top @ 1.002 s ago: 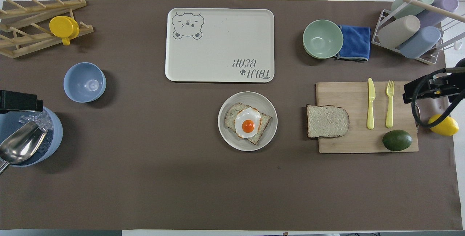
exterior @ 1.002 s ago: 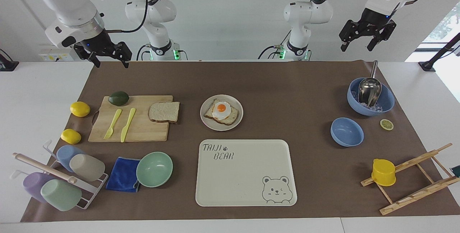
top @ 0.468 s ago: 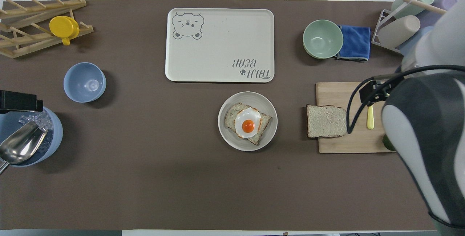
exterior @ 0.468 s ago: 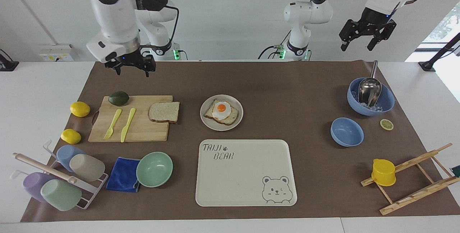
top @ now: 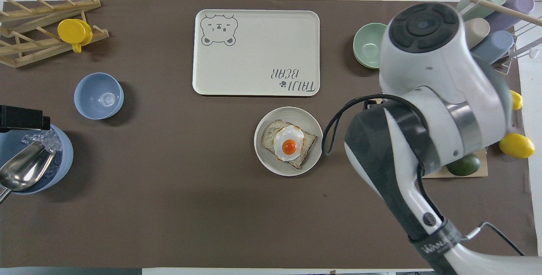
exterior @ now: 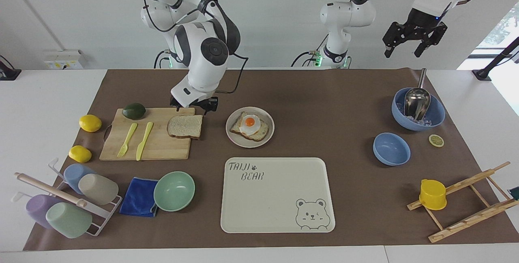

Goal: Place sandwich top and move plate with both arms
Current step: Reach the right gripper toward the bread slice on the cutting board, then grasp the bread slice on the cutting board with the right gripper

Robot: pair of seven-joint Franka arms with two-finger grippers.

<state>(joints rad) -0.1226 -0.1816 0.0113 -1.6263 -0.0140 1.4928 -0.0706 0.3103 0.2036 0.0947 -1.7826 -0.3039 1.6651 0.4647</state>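
Right hand (exterior: 194, 107) now over sandwich top (exterior: 185, 126)

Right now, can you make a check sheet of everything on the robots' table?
Surface: brown mat over a white table.
Job's things: bread slice on the cutting board; egg toast on the plate.
Clutter: tray, bowls, lemons, cup rack.
Pincers: right pincer low over the board's edge beside the bread; left pincer open, waiting high over the scoop bowl.
Cables: black cable on the right arm.
Surroundings: white wall.
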